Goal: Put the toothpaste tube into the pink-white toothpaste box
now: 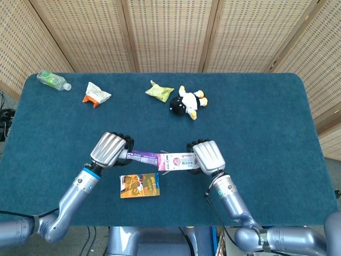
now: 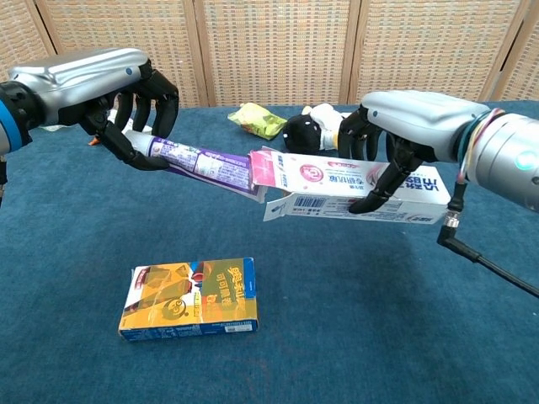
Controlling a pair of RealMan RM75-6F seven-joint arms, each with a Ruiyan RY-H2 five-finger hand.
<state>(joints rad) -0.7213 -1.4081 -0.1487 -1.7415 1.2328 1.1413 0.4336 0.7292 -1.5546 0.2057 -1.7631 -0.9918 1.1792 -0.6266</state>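
Observation:
My left hand (image 1: 110, 150) (image 2: 126, 101) grips the cap end of a purple and white toothpaste tube (image 2: 202, 162) (image 1: 143, 157), held above the table and pointing right. My right hand (image 1: 206, 156) (image 2: 396, 135) grips the pink-white toothpaste box (image 2: 354, 185) (image 1: 180, 160), held level with its open flap end facing left. The tube's flat tail meets the box's open mouth, just at or inside the flaps; how far in is hidden.
An orange box (image 2: 188, 299) (image 1: 139, 185) lies on the blue table (image 1: 266, 122) below the tube. At the back are a plastic bottle (image 1: 53, 80), an orange-white packet (image 1: 96, 94), a yellow-green packet (image 1: 160, 91) and a black-white plush toy (image 1: 189, 102).

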